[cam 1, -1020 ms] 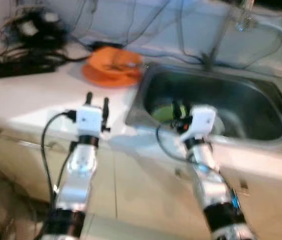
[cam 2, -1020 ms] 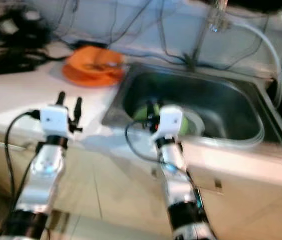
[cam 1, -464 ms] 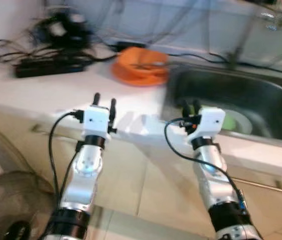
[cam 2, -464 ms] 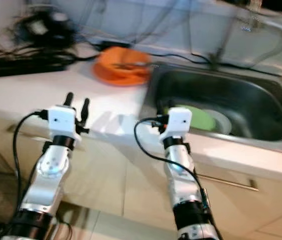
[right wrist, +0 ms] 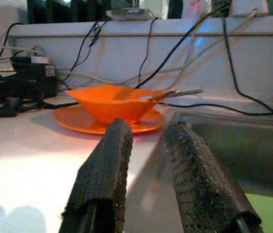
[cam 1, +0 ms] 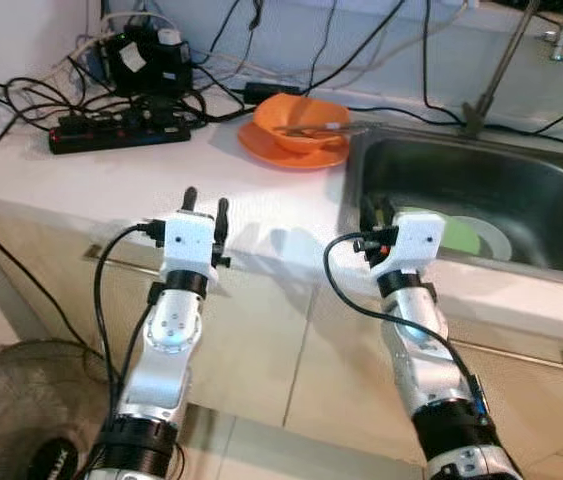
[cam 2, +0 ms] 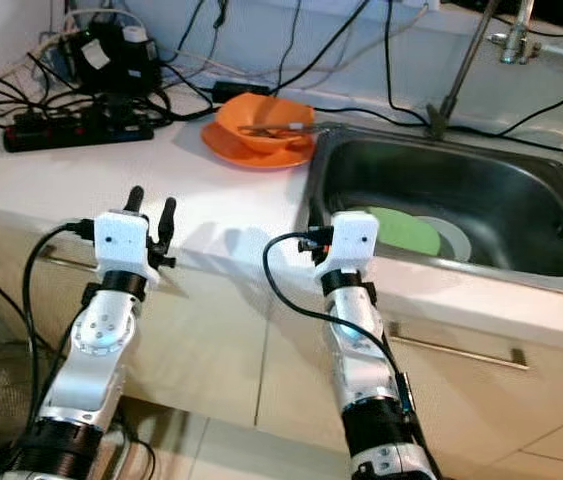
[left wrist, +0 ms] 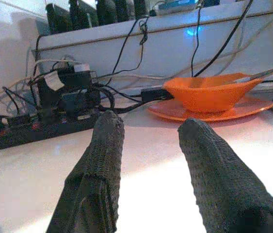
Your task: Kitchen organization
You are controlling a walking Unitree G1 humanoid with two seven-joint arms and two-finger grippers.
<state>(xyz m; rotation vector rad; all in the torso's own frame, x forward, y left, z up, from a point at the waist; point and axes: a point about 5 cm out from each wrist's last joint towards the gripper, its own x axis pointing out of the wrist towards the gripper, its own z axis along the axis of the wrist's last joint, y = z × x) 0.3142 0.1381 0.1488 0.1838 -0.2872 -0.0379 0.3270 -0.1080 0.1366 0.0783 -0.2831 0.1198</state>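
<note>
Standing before counter [cam 1: 111, 190]: left gripper [cam 1: 205, 200] and right gripper [cam 1: 375, 213] both spread, empty, held at front edge. Orange bowl [cam 2: 261, 122] with utensil, on orange plate [cam 2: 231, 150], near back edge beside sink [cam 2: 551, 225]. Judged light, rigid, slippery; best pinched at rim.

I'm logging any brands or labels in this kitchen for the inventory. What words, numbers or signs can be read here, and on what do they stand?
No text can be read in these pictures.
White paper tag on the black box at the back of the white counter: too small and blurred to read.
Black power strip: no legible marking.
Orange bowl, green plate in the steel sink: no print visible.
</note>
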